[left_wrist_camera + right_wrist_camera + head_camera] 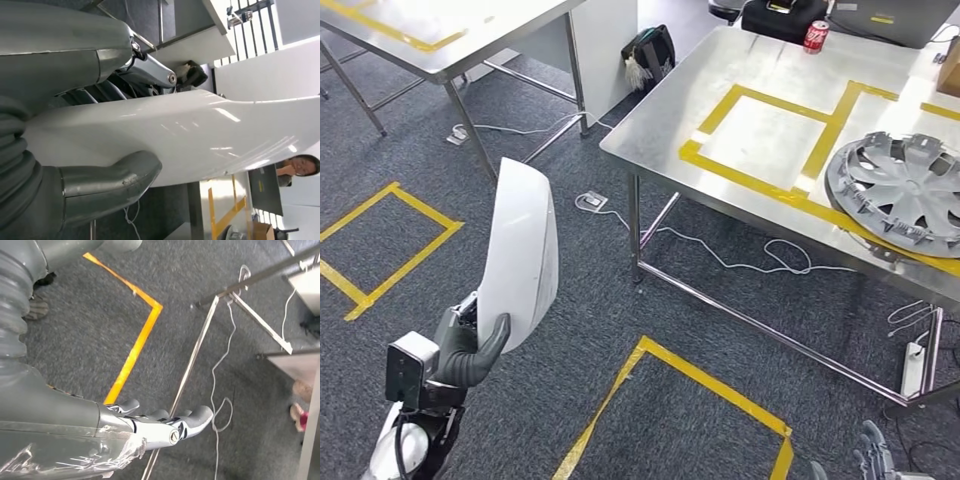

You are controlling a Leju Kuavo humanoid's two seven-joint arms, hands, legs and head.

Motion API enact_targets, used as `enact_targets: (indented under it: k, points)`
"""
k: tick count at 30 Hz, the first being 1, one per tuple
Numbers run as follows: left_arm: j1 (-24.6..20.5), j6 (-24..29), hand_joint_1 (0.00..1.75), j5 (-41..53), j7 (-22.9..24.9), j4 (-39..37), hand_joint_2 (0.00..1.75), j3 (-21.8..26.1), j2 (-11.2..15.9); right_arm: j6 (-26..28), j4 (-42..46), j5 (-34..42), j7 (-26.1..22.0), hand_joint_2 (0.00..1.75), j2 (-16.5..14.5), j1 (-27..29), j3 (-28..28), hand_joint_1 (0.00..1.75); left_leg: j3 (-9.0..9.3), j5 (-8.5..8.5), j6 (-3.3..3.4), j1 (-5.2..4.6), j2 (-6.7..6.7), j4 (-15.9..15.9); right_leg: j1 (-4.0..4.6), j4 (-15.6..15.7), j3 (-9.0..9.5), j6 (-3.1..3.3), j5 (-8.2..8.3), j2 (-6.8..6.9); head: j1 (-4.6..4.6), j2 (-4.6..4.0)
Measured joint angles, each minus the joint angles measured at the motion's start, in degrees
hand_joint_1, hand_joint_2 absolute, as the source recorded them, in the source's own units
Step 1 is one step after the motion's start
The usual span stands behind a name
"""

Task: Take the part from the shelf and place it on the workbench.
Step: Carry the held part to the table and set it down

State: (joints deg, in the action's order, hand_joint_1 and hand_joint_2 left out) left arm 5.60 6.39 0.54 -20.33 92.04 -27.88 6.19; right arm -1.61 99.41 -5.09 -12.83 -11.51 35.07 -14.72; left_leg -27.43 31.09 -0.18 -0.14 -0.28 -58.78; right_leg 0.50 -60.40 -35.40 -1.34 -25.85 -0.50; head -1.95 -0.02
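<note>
The part, a white curved panel, stands upright in the left hand, well to the left of the desk and above the grey carpet. The hand grasps its lower end: in the left wrist view the thick thumb presses on one face of the part while the darker fingers lie against the other.

The right hand hangs low beside the desk's near frame, just at the bottom of the head view. In the right wrist view it holds nothing, its fingers stretched out and slightly apart above the carpet, close to a white cable and a yellow tape corner.

On the desk, yellow tape marks out a rectangle, and a grey hubcap lies to the right of it. A red can stands at the desk's far edge. A second table stands well to the left of the desk. Under the desk, a white cable trails over the carpet, and a power strip lies by its right leg. In the left wrist view a person is beyond the part.
</note>
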Motion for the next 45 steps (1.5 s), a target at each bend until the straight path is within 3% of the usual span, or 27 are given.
enact_targets:
  k: [2,5,7,8,11,12,13,15,17,18,20,22,23,24,26,27,29,31,32,34,36,37,38,39,42,44,45]
  points:
    - [-0.16,-0.09,1.75,0.08,-0.02,0.02,1.75,-0.08,-0.03,0.02,-0.01,-0.11,-0.03,1.75,-0.08,-0.03,-0.08,0.00,-1.13,0.16,-0.52,0.05,0.04,-2.87,-0.25,0.57,1.12,0.56,-0.22,-0.04,0.11,0.00]
    - [-0.24,-0.39,1.75,0.07,-0.05,0.02,1.75,-0.22,-0.04,0.11,-0.03,-0.57,-0.04,1.75,-0.11,-0.05,-0.15,0.00,-7.50,3.35,-1.33,0.21,0.06,-12.27,-0.53,1.06,2.37,1.14,-1.01,-0.28,0.22,0.00]
    - [-0.19,-0.70,1.75,-0.18,-0.04,0.02,1.75,-0.22,0.00,0.21,-0.13,-0.89,-0.04,1.75,-0.11,-0.05,-0.13,0.00,-11.03,5.00,-1.72,0.35,0.07,-15.03,-0.73,1.14,3.29,1.05,-1.79,-0.88,0.21,0.00]
    - [-0.19,-0.87,1.75,-0.39,-0.03,0.02,1.75,-0.22,0.00,0.26,-0.21,-0.95,-0.04,1.75,-0.11,-0.05,-0.13,0.00,-11.63,4.29,-1.87,0.41,0.06,-14.20,-0.87,1.13,3.90,0.92,-2.22,-1.25,0.21,0.00]
    - [-0.16,-1.33,1.75,-0.97,-0.03,-0.01,1.75,-0.23,0.01,0.41,-0.40,-0.95,-0.03,1.75,-0.11,-0.10,-0.13,0.00,-10.34,-4.06,-2.40,1.00,-1.05,-4.97,-1.33,0.94,5.70,0.04,-3.82,-2.61,0.33,0.00]
    - [-0.16,-1.48,1.75,-1.10,-0.03,-0.03,1.75,-0.25,0.01,0.46,-0.44,-0.93,-0.03,1.75,-0.11,-0.14,-0.14,0.00,-9.99,-6.22,-2.33,1.19,-1.63,-2.38,-1.39,0.77,5.90,-0.39,-4.31,-3.15,0.45,0.00]
    - [-0.12,-1.57,1.75,-1.19,-0.01,-0.06,1.75,-0.26,0.00,0.50,-0.46,-0.93,-0.02,1.75,-0.11,-0.14,-0.14,0.00,-9.97,-7.30,-2.09,1.31,-2.06,-1.07,-1.40,0.69,5.71,-0.79,-4.67,-3.62,0.57,0.00]
    - [-0.16,-1.69,1.75,-1.29,0.02,-0.09,1.75,-0.29,-0.02,0.54,-0.53,-0.92,-0.02,1.75,-0.11,-0.03,-0.15,0.00,-10.00,-7.41,-1.15,1.28,-1.82,-0.74,-1.51,1.02,5.46,-1.44,-5.01,-4.37,0.70,0.00]
    - [-0.38,-1.74,1.75,-1.29,0.02,-0.09,1.75,-0.28,-0.15,0.54,-0.62,-0.92,-0.01,1.75,-0.13,0.08,-0.09,0.00,-9.63,-7.35,-0.35,1.36,-1.08,-0.54,-1.53,0.28,5.14,-1.96,-5.81,-3.31,0.63,0.00]
    - [-0.49,-1.75,1.75,-1.30,0.01,-0.09,1.75,-0.27,-0.22,0.53,-0.65,-0.91,-0.01,1.75,-0.13,0.02,-0.06,0.00,-9.41,-7.24,0.00,1.41,-0.67,-0.45,-1.47,-1.71,4.23,-2.19,-6.89,-2.33,0.52,0.00]
    - [-0.53,-1.78,1.75,-1.30,0.01,-0.10,1.75,-0.22,-0.31,0.52,-0.67,-0.81,0.04,1.75,-0.14,-0.12,-0.04,0.00,-9.13,-6.88,0.54,1.29,0.17,-0.42,-1.34,-8.74,0.37,-2.41,-9.95,-0.57,0.37,0.00]
    - [-0.50,-1.80,1.75,-1.21,0.08,-0.11,1.75,-0.20,-0.31,0.61,-0.73,-0.64,0.36,1.75,-0.16,-0.12,-0.12,0.00,-8.88,-6.55,0.80,1.11,1.03,-0.42,-1.32,-14.35,-3.40,-2.43,-11.19,-0.15,0.37,0.00]
    - [-0.50,-1.79,1.75,-1.04,0.13,-0.11,1.75,-0.20,-0.31,0.64,-0.78,-0.67,0.75,1.75,-0.28,-0.11,-0.35,0.00,-8.68,-6.36,0.82,1.05,1.46,-0.42,-1.30,-14.25,-3.91,-2.36,-10.15,-0.03,0.37,0.00]
    - [-0.50,-1.74,1.75,-0.83,0.18,-0.10,1.75,-0.20,-0.32,0.52,-0.81,-0.84,1.22,1.75,-0.51,-0.11,-0.79,0.00,-8.41,-6.17,0.79,1.00,1.88,-0.42,-1.26,-12.04,-3.28,-2.24,-8.20,0.22,0.37,0.00]
    - [-0.49,-1.56,1.75,-0.38,0.22,-0.08,1.75,-0.20,-0.33,-0.81,-0.84,-1.93,2.24,1.75,-1.47,-0.17,-2.60,0.00,-7.77,-5.75,0.47,0.83,2.64,-0.45,-0.96,-4.52,-0.15,-1.83,-3.95,2.15,0.36,0.00]
    - [-0.48,-1.45,1.75,-0.24,0.22,-0.06,1.75,-0.19,-0.33,-1.88,-0.85,-2.59,2.61,1.75,-2.15,-0.27,-3.75,0.00,-7.52,-5.57,0.20,0.71,2.93,-0.48,-0.80,-1.68,1.03,-1.61,-2.72,2.96,0.40,0.00]
    - [-0.47,-1.25,1.75,-0.07,0.22,-0.03,1.75,-0.11,-0.34,-3.87,-0.93,-3.55,3.39,1.75,-3.64,-0.55,-6.26,0.00,-7.11,-5.38,-0.49,0.58,3.59,-0.33,-0.49,0.31,1.62,-1.20,-2.16,3.27,0.47,0.00]
    - [-0.51,-1.08,1.75,0.08,0.22,0.00,1.75,-0.08,-0.42,-4.67,-1.14,-3.75,4.54,1.75,-4.89,-0.64,-8.48,0.00,-6.69,-5.26,-1.28,0.76,4.04,-0.08,-0.50,0.66,1.79,-0.56,-1.83,2.10,0.47,0.00]
    - [-0.53,-0.99,1.75,0.17,0.21,0.03,1.75,-0.09,-0.46,-4.61,-1.31,-3.69,5.27,1.75,-5.37,-0.64,-9.35,0.00,-6.72,-4.73,-1.63,0.84,3.63,-0.49,-0.62,0.89,2.05,-0.22,-1.58,1.54,0.50,0.00]
    - [-0.53,-0.79,1.75,0.37,0.20,0.09,1.75,-0.11,-0.49,-3.89,-1.73,-3.43,6.69,1.75,-6.13,-0.67,-10.54,0.00,-8.31,-1.88,-2.11,0.93,1.97,-4.59,-0.97,1.25,2.52,0.29,-1.11,0.51,0.59,0.00]
    - [-0.45,-0.66,1.75,0.49,0.19,0.11,1.75,-0.14,-0.45,-2.90,-2.30,-3.21,7.87,1.75,-6.73,-0.66,-11.26,0.00,-11.62,1.74,-2.24,0.90,0.98,-11.91,-1.01,1.28,2.44,0.51,-0.98,-0.71,0.61,0.00]
    - [-0.41,-0.64,1.75,0.51,0.20,0.11,1.75,-0.15,-0.42,-2.50,-2.59,-3.17,8.31,1.75,-6.96,-0.60,-11.53,0.00,-12.88,2.48,-2.23,0.88,0.81,-14.54,-1.01,1.28,2.43,0.52,-0.98,-1.42,0.61,0.00]
    - [-0.39,-0.62,1.75,0.51,0.20,0.11,1.75,-0.15,-0.38,-2.15,-2.86,-3.15,8.75,1.75,-7.16,-0.53,-11.77,0.00,-13.26,2.07,-2.16,0.87,0.69,-15.21,-1.01,1.27,2.45,0.52,-0.98,-2.14,0.61,0.00]
    - [-0.39,-0.59,1.75,0.51,0.20,0.11,1.75,-0.14,-0.36,-1.80,-3.05,-3.15,9.24,1.75,-7.32,-0.43,-11.98,0.00,-12.58,0.63,-2.04,0.86,0.51,-13.64,-1.02,1.27,2.50,0.51,-0.98,-2.89,0.62,0.00]
    - [-0.45,-0.57,1.75,0.51,0.20,0.13,1.75,-0.14,-0.36,-0.72,-3.38,-3.15,11.36,1.75,-7.60,0.03,-12.43,0.00,-7.36,-4.29,-1.53,0.99,-1.96,-2.87,-0.97,1.16,2.55,0.07,-1.09,-5.01,0.59,0.00]
    - [-0.52,-0.56,1.75,0.51,0.21,0.13,1.75,-0.16,-0.37,-0.26,-3.50,-3.11,12.46,1.75,-7.71,0.60,-12.51,0.00,-5.76,-4.73,-1.10,0.99,-2.96,0.40,-0.93,1.25,2.26,-0.61,-1.10,-6.08,0.57,0.00]
    - [-0.56,-0.55,1.75,0.51,0.21,0.13,1.75,-0.17,-0.39,-0.13,-3.57,-3.10,12.75,1.75,-7.76,0.96,-12.55,0.00,-5.65,-4.65,-0.80,0.96,-2.54,0.62,-1.01,1.44,2.05,-0.99,-1.06,-6.58,0.55,0.00]
